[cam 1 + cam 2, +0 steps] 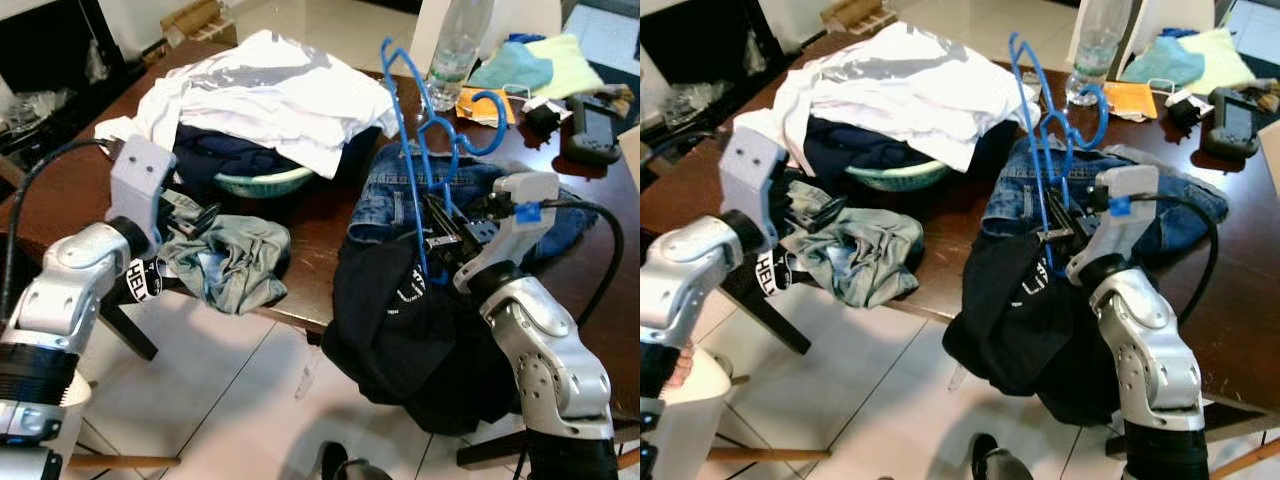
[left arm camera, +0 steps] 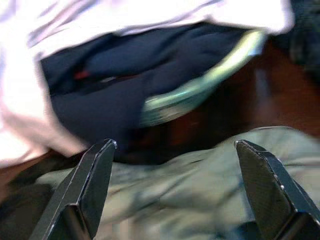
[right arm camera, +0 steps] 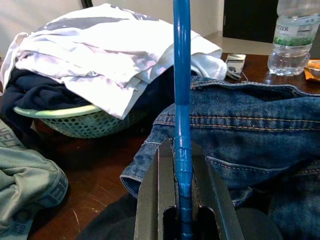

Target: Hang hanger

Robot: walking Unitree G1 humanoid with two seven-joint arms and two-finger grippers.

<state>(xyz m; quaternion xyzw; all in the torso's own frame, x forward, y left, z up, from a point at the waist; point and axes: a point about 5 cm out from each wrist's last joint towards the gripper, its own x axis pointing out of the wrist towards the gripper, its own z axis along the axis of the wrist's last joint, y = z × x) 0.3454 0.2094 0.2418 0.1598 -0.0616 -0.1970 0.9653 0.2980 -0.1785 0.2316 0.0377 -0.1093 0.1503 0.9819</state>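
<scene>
Two black fingers of the right gripper [image 3: 182,165] clench the thin blue plastic hanger [image 1: 425,130] above the denim jeans [image 3: 250,125]; it could twist or snag that cloth. Left gripper [image 2: 175,165] spread, over grey-green crumpled garment [image 1: 230,260].

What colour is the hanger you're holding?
Blue; the hanger shows best in the right wrist view, in the right gripper.
</scene>
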